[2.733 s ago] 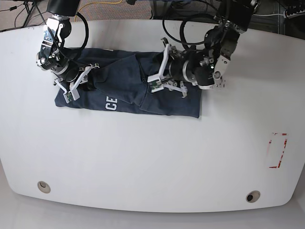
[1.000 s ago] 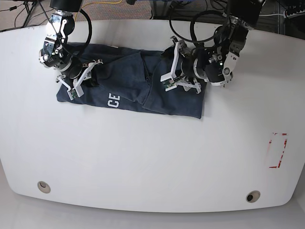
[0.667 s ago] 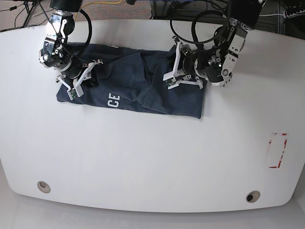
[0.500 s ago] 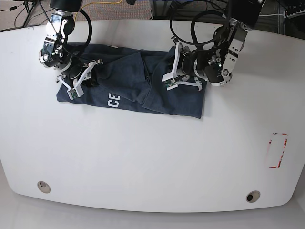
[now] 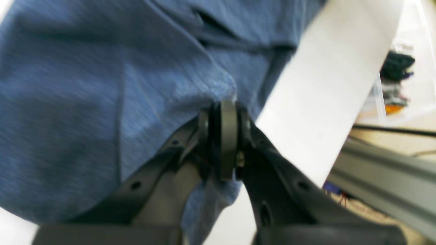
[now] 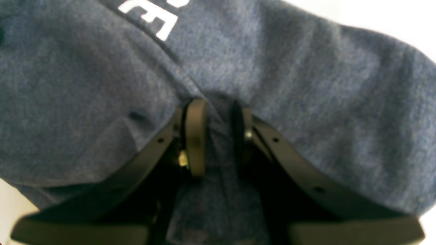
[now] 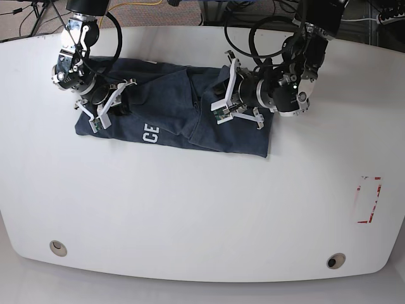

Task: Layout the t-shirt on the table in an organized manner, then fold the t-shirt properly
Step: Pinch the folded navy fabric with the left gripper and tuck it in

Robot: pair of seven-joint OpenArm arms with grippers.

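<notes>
- Shirt (image 7: 171, 117) lies bunched at the table's (image 7: 202, 209) far side.
- Left gripper (image 5: 223, 136) is clamped on a cloth edge; right gripper (image 6: 218, 136) pinches a fold.
- Best now: draw both apart evenly, keeping the cloth low.

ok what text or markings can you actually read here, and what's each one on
"CE": white block letters on the dark navy heathered t-shirt, base view; the rest of the print is folded under.
"E": the same print in the right wrist view, with a cut-off letter beside it.
Small red-outlined rectangle mark on the glossy white table: no readable text.
</notes>
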